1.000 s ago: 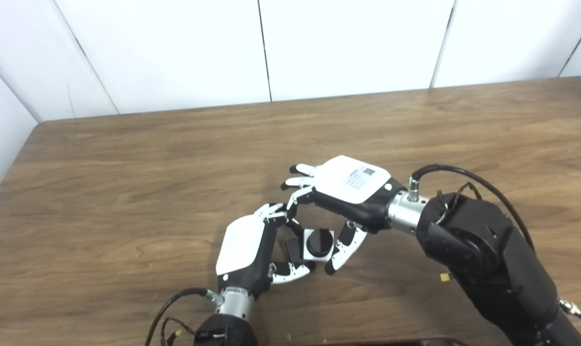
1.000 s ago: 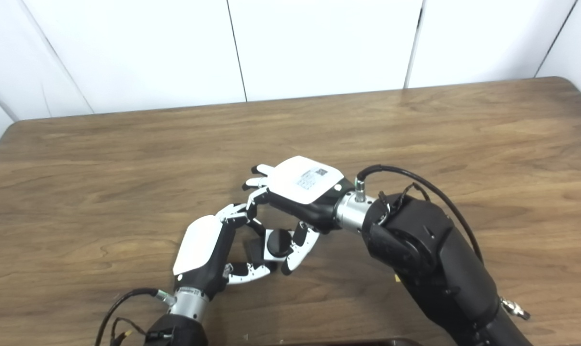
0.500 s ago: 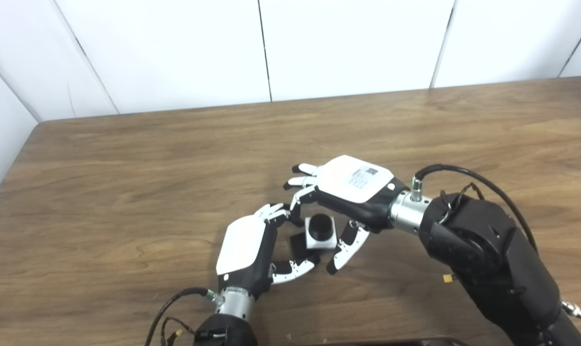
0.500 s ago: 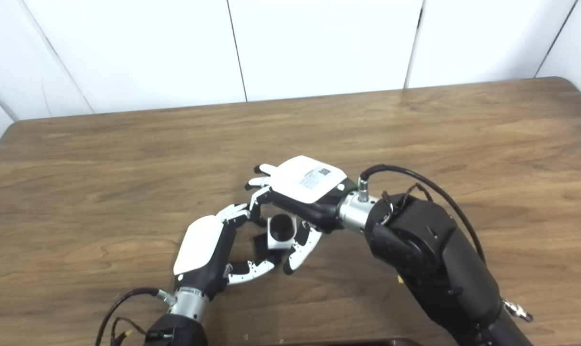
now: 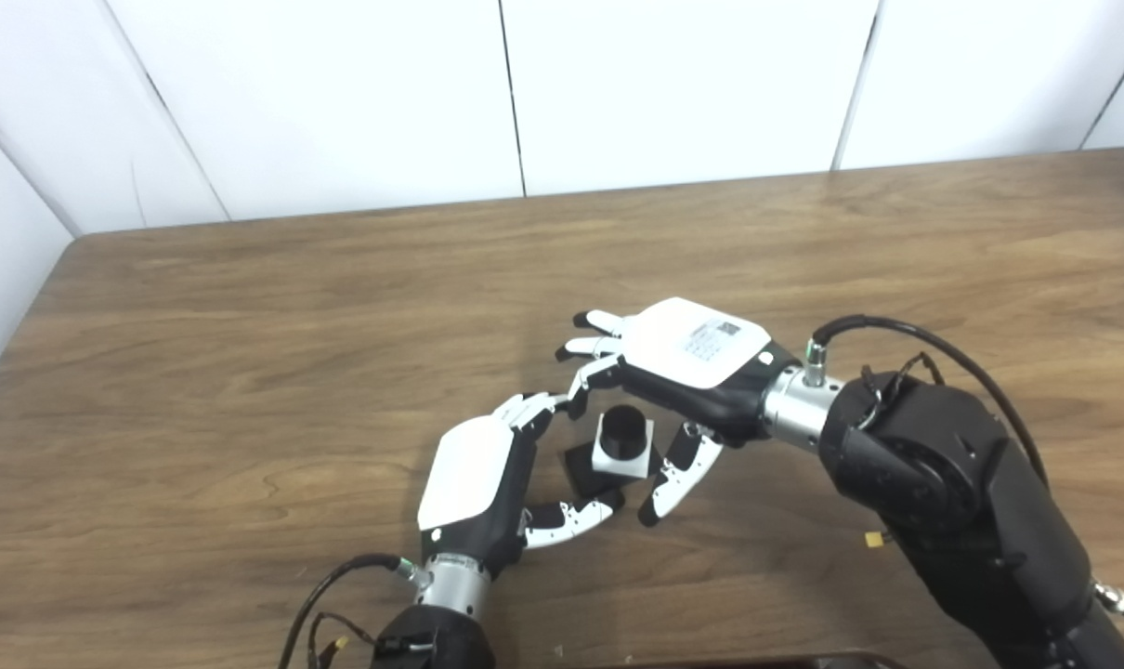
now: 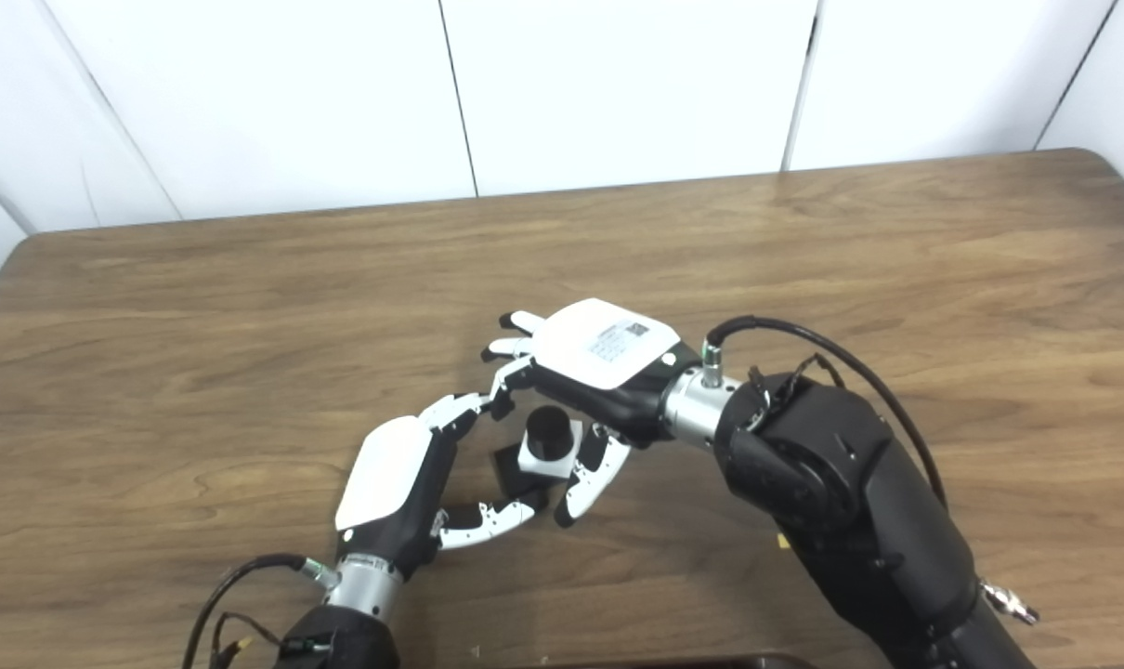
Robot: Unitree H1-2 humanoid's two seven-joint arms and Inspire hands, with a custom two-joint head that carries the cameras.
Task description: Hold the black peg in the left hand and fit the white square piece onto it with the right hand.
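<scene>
On wooden table (image 5: pixel 246 307), both robot hands, left (image 5: pixel 488 478) and right (image 5: pixel 673 372), spread-fingered, flank assembled peg (image 5: pixel 623 427) and white square piece (image 5: pixel 622 455).

Brown wood-grain table (image 5: pixel 246 307) w/ rounded corners fills most of both views, far edge butting up against the white panelled wall (image 5: pixel 358 93), dark vertical seams between panels. Tiny yellowish connector hanging from the right arm nr the near edge, right side.
</scene>
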